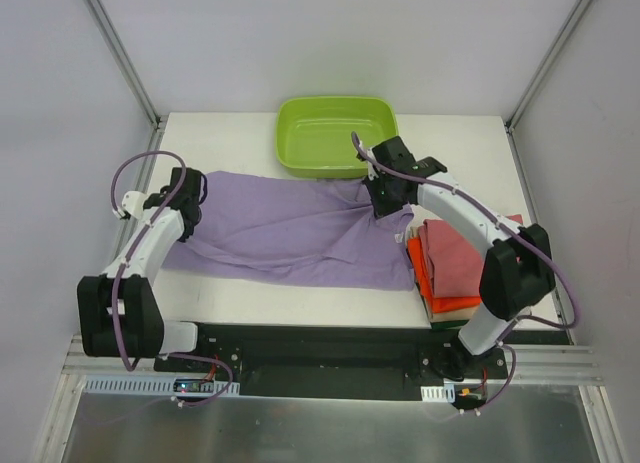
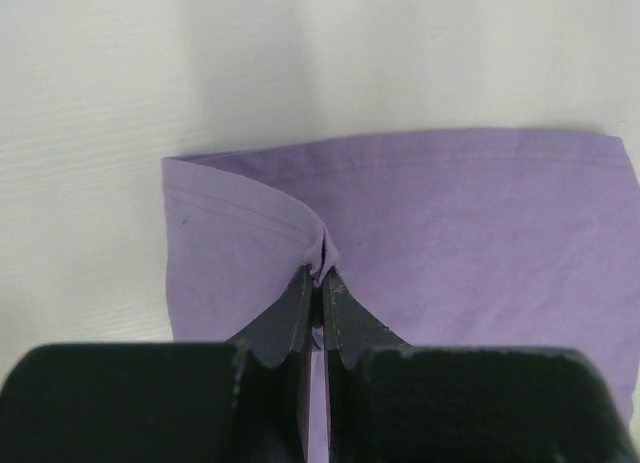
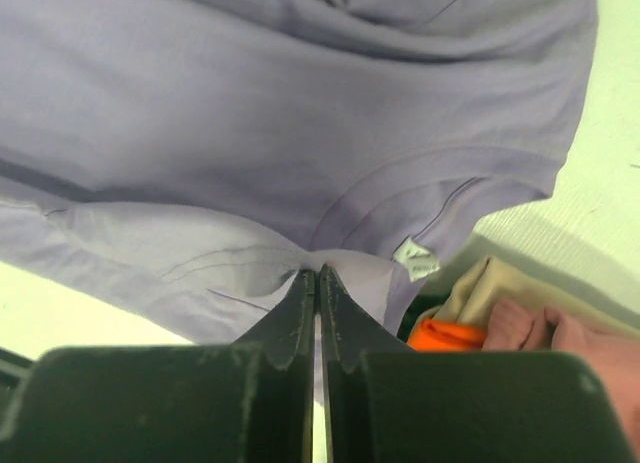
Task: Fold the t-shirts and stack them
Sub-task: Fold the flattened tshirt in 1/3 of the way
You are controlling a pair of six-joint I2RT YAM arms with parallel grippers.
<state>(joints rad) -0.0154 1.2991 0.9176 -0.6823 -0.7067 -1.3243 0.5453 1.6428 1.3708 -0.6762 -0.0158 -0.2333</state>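
fold step on the lilac t-shirt (image 1: 300,233), not yet a folded rectangle. it lies spread open across the middle of the table (image 1: 300,308), from near the left edge to the stack (image 1: 455,268) at the right edge.

left gripper (image 2: 322,275): fingers closed tight on a hemmed corner at the shirt's left end. the cloth is puckered into a small ridge at the tips, and the double stitch line curls up toward the pinch.

right gripper (image 3: 317,273): fingers closed on a pinch of cloth at the collar end, just beside the white neck label (image 3: 412,258).

shirt condition: mostly flat on the left, with creases bunched and fanning out from the right-hand grip. the near edge is uneven. its right end meets the stack; cannot tell if it overlaps.

stack: rose-red shirt (image 1: 462,251) on top, orange shirt (image 1: 422,278) under it, and a tan layer (image 1: 455,308) lowest.

green tub (image 1: 335,133) sits at the far edge, just beyond the shirt.

judgement: both ends are held above the table, and the next move is a release by both grippers to let the cloth down. the collar end should stay off the stack.

risk: the pinches are thin, and the cotton may slip out.
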